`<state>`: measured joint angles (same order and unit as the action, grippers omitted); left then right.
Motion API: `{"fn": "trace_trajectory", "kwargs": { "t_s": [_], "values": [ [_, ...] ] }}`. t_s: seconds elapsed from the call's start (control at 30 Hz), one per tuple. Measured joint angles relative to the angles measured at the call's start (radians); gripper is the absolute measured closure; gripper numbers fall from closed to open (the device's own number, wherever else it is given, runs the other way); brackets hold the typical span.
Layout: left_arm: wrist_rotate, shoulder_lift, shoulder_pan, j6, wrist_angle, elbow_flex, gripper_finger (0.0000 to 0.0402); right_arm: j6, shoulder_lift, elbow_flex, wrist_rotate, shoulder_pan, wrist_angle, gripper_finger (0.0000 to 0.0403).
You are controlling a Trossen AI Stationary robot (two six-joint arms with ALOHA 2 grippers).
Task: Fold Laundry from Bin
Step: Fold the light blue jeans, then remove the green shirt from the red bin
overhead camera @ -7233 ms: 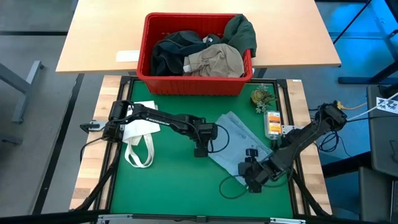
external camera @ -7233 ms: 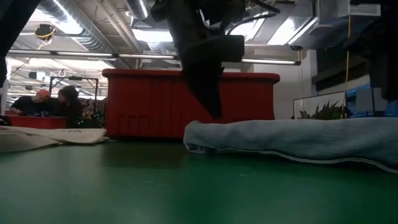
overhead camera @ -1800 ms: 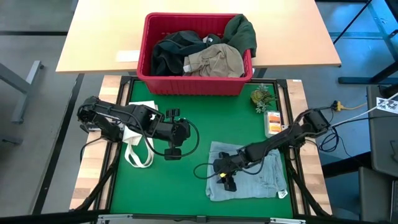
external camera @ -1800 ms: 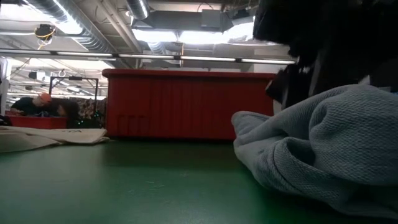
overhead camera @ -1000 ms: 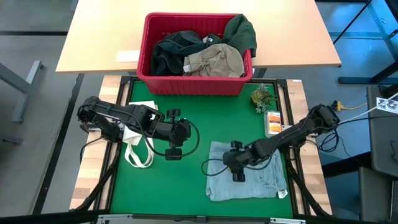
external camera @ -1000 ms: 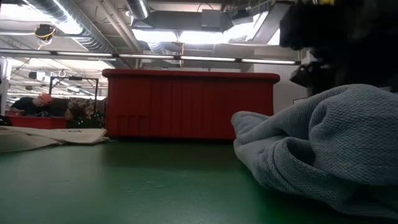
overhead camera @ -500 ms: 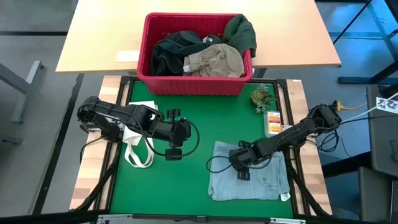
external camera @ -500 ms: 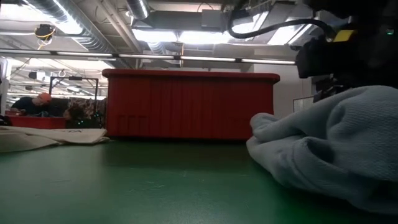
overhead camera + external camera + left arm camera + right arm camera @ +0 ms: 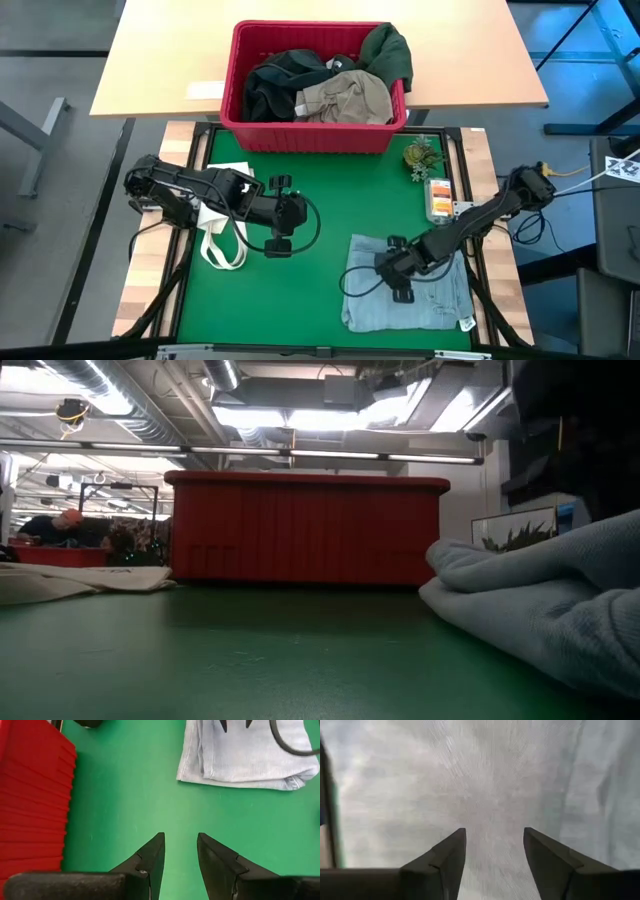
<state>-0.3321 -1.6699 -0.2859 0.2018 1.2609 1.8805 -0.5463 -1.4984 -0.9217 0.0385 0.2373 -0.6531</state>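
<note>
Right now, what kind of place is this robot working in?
Probably a robotics lab or open workshop: exposed ceiling ducts and strip lights overhead, people at a bench in the background, and a green work mat with a red laundry bin set up for the arms.

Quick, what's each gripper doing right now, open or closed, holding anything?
Left gripper: open, holding nothing, over bare green mat.
Right gripper: open, holding nothing, right over the folded jeans.
</note>
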Motion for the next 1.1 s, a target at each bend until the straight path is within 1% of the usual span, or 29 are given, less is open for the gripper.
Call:
{"fn": "trace_trajectory", "kwargs": {
  "t_s": [0.1,0.23,0.3,0.43,0.53,0.7,0.83,0.9,0.97,1.1],
  "values": [
    [0.000,0.000,0.000,-0.032,-0.020,0.000,0.0292,0.029,0.036,-0.034,-0.023,-0.001,-0.016,0.0203],
    [-0.005,0.000,0.004,-0.106,-0.107,0.000,0.0292,0.059,0.079,-0.078,-0.059,-0.001,-0.036,0.0203],
    [-0.038,0.000,0.009,-0.127,-0.172,0.000,0.0292,0.077,0.100,-0.099,-0.074,-0.001,-0.055,0.0203],
    [-0.147,0.000,0.041,-0.164,-0.259,0.000,0.0292,0.135,0.141,-0.160,-0.119,-0.002,-0.109,0.0203],
    [-0.153,0.006,0.086,-0.212,-0.266,0.000,0.0292,0.192,0.162,-0.235,-0.214,-0.002,-0.169,0.0203],
    [-0.108,0.046,0.172,-0.240,-0.241,0.000,0.0292,0.292,0.178,-0.405,-0.424,-0.030,-0.294,0.0203],
    [-0.055,0.101,0.238,-0.258,-0.204,0.000,0.0292,0.380,0.183,-0.539,-0.567,-0.102,-0.340,0.0203],
    [-0.042,0.134,0.264,-0.263,-0.182,0.000,0.0292,0.429,0.184,-0.589,-0.617,-0.152,-0.361,0.0203],
    [-0.042,0.158,0.285,-0.263,-0.165,0.001,0.0292,0.480,0.185,-0.633,-0.642,-0.220,-0.362,0.0203],
    [-0.040,0.190,0.310,-0.259,-0.131,0.001,0.0292,0.546,0.190,-0.680,-0.649,-0.392,-0.375,0.0203]
  ]
}}
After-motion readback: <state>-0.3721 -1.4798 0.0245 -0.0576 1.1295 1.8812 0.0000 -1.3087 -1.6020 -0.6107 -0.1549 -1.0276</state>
